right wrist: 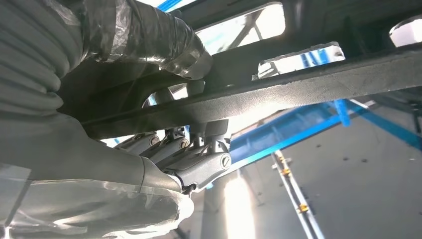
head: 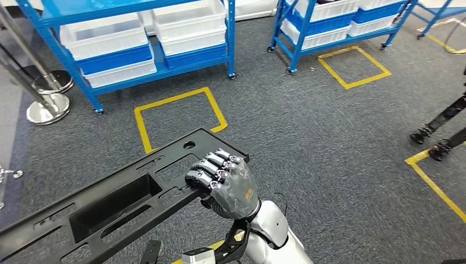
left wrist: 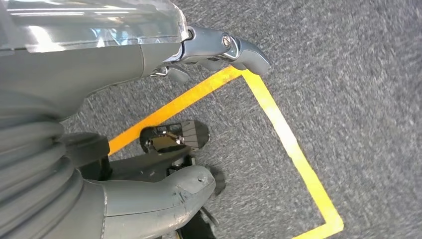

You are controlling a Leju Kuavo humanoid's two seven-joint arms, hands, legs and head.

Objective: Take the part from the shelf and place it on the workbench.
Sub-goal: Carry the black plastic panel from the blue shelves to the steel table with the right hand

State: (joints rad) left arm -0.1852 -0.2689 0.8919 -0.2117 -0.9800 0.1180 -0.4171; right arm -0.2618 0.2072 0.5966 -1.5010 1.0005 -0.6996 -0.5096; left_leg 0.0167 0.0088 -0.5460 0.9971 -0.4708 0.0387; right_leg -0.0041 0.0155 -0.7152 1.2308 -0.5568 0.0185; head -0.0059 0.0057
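On the left I see my left hand (left wrist: 199,55) from its wrist camera hanging over grey carpet and a yellow taped floor square (left wrist: 283,134), its fingers loosely curled with nothing visibly in them; I can't tell whether it bears on the part at all, since the head view has the part's far end running off the lower left edge. The part (head: 118,206), a long black plastic panel with cut-outs and a sunken pocket, is off the shelf and carried in the air above the carpet, stretching diagonally across my front. My right hand (head: 222,179) holds it near its right end, fingers hooked over the top of a rail and, in the right wrist view, the thumb pressed against the underside (right wrist: 184,59), so the bar is clamped between them. I judge that grip suits a long piece that would otherwise swing. Behind stand the blue shelf units (head: 137,49) with white bins. No counter is in sight, so the placing step lies ahead.
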